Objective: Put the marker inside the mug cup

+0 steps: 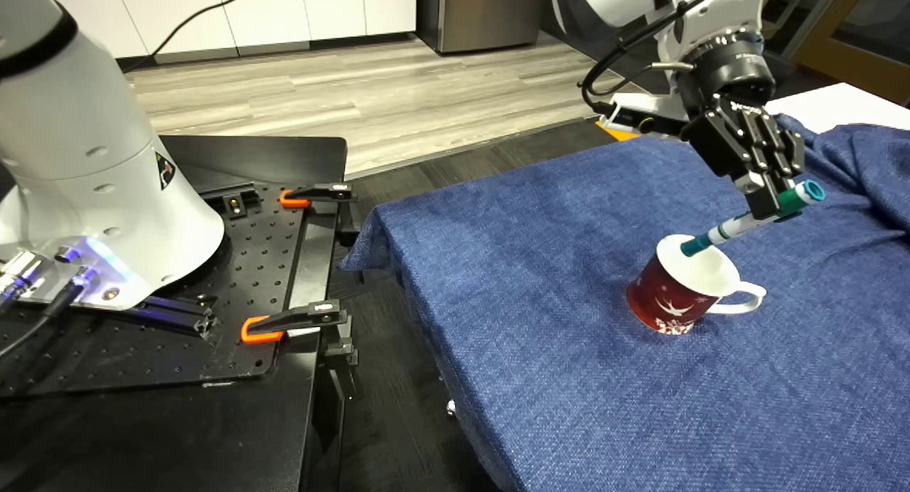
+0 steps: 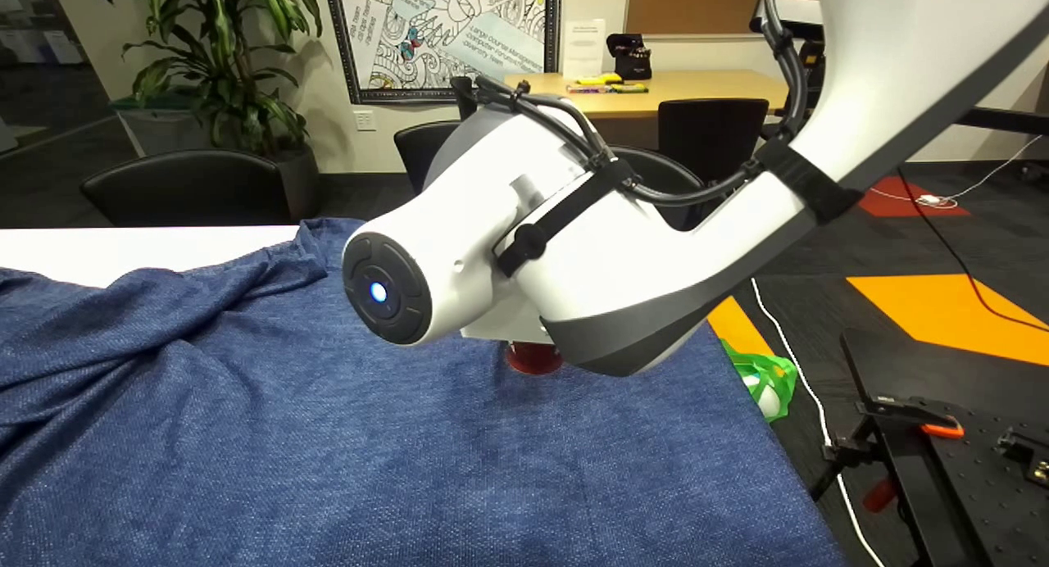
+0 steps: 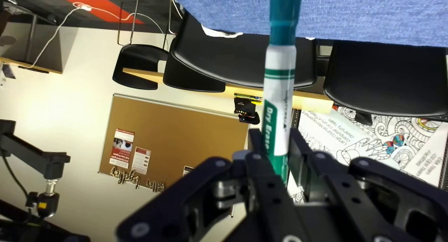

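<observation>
A blue woven cloth (image 2: pixel 344 469) lies over a white table (image 2: pixel 123 247), bunched up at one end. In an exterior view, a plant with long green leaves (image 2: pixel 220 59) stands behind a black chair with a round back (image 2: pixel 188 190). A green plastic bag (image 2: pixel 780 372) shows just past the cloth's edge.

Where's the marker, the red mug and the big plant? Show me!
Marker (image 3: pixel 279 90), in the wrist view: its white barrel.
Red mug (image 1: pixel 664 290), in an exterior view: its red side.
Big plant (image 2: pixel 221 34), in an exterior view: its leaves.
</observation>
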You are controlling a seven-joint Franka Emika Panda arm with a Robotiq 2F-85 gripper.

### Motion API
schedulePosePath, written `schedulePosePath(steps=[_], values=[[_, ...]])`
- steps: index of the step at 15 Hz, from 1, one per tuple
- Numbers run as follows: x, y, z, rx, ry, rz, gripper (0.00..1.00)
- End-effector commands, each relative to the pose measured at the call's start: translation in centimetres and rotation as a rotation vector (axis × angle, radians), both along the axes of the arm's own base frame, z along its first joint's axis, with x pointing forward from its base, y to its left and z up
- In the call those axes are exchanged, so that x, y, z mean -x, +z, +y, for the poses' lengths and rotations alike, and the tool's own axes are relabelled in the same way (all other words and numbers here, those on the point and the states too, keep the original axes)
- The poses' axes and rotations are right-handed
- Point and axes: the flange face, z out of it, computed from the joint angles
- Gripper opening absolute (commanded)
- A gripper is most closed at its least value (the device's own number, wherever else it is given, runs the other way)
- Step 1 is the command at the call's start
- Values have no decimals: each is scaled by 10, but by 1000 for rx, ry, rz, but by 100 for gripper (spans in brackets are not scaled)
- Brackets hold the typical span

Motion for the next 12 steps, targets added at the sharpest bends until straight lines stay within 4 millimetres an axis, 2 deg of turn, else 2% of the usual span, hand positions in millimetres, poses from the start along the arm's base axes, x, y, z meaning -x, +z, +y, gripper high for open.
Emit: schedulePosePath(steps=[1,6,12], values=[[-10,-3,-2,41,31,-31,5],[-13,-15,2,6,68,-19,5],[-11,-18,9,-25,69,3,6]])
